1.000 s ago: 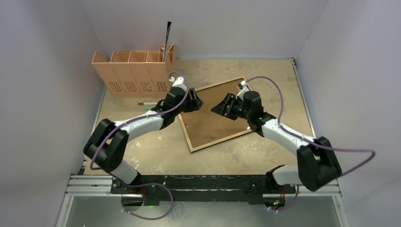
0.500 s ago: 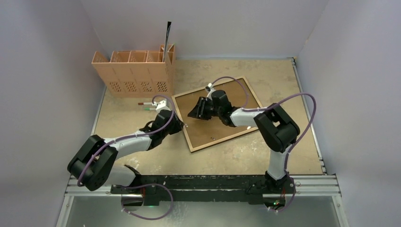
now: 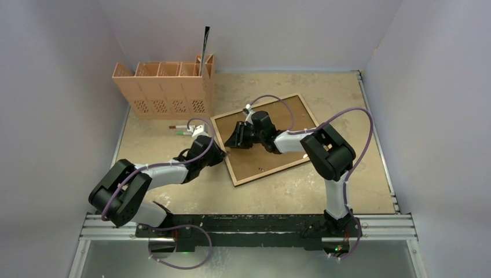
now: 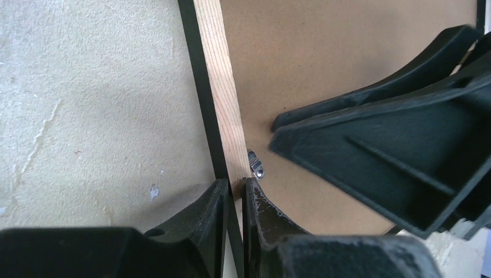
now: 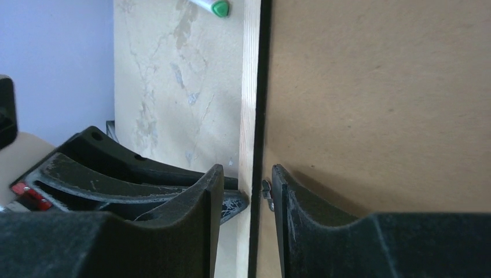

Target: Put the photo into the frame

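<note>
The frame (image 3: pixel 272 172) lies face down, tilted, mid-table, its brown backing board (image 3: pixel 272 152) on top. My left gripper (image 3: pixel 223 153) is at the frame's left edge. In the left wrist view it (image 4: pixel 234 188) is shut on the light wood rail (image 4: pixel 217 69), beside a small metal clip (image 4: pixel 256 165). My right gripper (image 3: pixel 231 142) faces it from across the board. Its jaws (image 5: pixel 246 174) are over the board just inside the same rail (image 5: pixel 250 87), open, one finger next to the clip (image 5: pixel 266 194). The photo is not in view.
A tan slotted rack (image 3: pixel 165 90) stands at the back left with a thin dark sheet (image 3: pixel 205 46) upright in its right slot. Two markers (image 3: pixel 182 128) lie on the table left of the frame. Grey walls close in the table on three sides.
Both arms came down to the frame's left edge. The left jaws closed onto the rail. The right arm swung left across the board and its jaws narrowed beside the rail.
</note>
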Motion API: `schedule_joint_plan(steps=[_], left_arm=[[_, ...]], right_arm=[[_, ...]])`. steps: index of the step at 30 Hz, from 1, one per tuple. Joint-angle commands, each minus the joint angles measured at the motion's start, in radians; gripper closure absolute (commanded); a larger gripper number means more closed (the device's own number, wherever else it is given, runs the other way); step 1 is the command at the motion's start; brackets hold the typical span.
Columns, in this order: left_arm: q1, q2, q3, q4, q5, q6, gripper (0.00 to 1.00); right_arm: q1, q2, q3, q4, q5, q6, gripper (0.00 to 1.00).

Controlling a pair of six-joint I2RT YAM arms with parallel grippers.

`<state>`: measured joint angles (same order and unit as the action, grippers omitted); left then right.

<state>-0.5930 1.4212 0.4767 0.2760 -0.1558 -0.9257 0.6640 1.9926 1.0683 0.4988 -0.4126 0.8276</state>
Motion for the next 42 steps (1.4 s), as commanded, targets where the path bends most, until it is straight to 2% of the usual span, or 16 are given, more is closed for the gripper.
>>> schedule_joint_plan(steps=[1, 11, 24, 31, 36, 42], left_arm=[[0.002, 0.04, -0.039, -0.006, -0.006, -0.027, 0.86], [0.002, 0.037, -0.053, -0.054, -0.048, -0.035, 0.92], [0.002, 0.022, -0.056, -0.087, -0.07, -0.021, 0.94], [0.001, 0.014, -0.057, -0.097, -0.077, -0.008, 0.95], [0.001, 0.004, -0.069, -0.096, -0.079, -0.001, 0.98], [0.002, 0.004, -0.079, -0.089, -0.071, -0.002, 0.99]], right_arm=[[0.025, 0.02, 0.035, -0.043, -0.023, -0.027, 0.61], [0.043, 0.046, 0.053, -0.101, -0.019, -0.047, 0.63], [0.043, 0.005, -0.008, -0.076, -0.098, -0.024, 0.65], [0.043, 0.006, -0.018, -0.072, -0.123, 0.006, 0.64], [0.043, 0.02, -0.024, -0.066, -0.129, 0.03, 0.59], [0.043, 0.013, -0.05, -0.005, -0.21, 0.082, 0.59]])
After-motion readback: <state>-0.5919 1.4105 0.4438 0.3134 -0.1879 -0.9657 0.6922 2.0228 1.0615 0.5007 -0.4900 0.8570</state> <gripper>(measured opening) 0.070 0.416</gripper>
